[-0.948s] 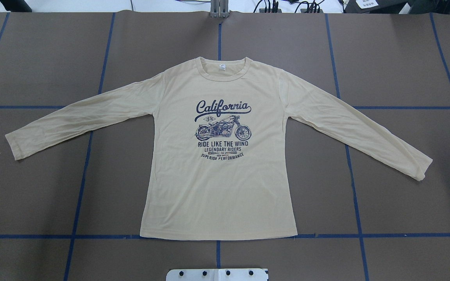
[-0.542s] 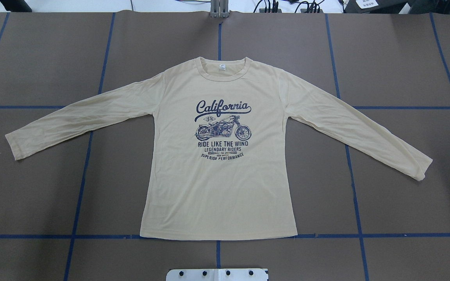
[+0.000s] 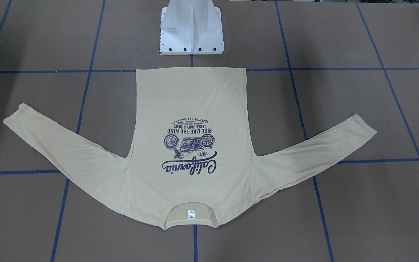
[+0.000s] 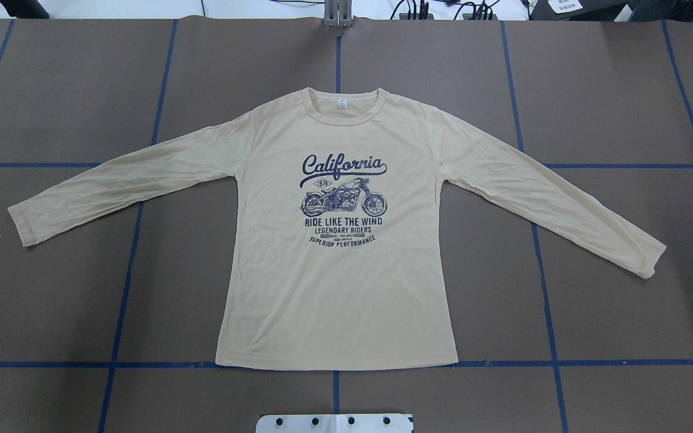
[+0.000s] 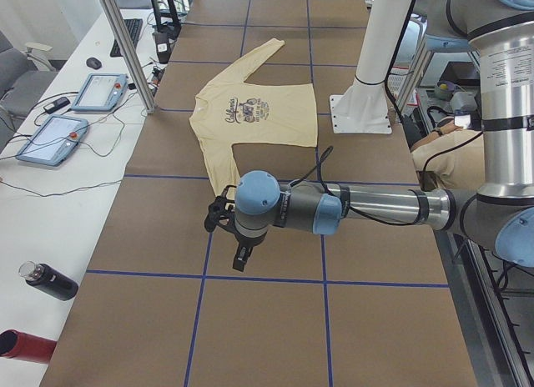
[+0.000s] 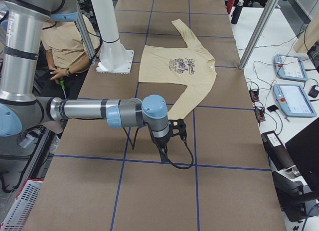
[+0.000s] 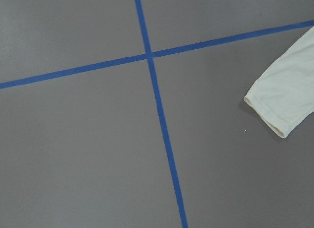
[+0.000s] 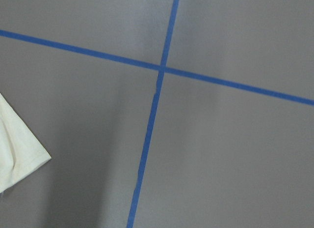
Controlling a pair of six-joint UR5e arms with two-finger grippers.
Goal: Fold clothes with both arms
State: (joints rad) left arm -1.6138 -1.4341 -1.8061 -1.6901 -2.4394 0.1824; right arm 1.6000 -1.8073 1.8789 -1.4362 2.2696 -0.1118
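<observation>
T-shirt (image 4: 334,300) flat | print (image 4: 343,201) "California, RIDE LIKE THE WIND" | left claw (image 5: 218,219), right claw (image 6: 178,128): empty, open or closed cannot tell

Both match, left arm (image 5: 380,208) and right arm (image 6: 82,109): silver-grey tubes, light blue joint caps, black cable off each wrist. Bolt holes ring the foot of the white pedestal (image 3: 191,32).

Brown sheeting is covering the table (image 4: 623,90); blue tape (image 4: 162,90) is marking a grid on it. A white side desk (image 5: 50,212) is running along one long edge, carrying two tablets (image 5: 52,139), a keyboard (image 5: 127,35) and a black bottle (image 5: 50,281). An aluminium post (image 5: 125,49) is standing at the table edge. Light is falling evenly.
</observation>
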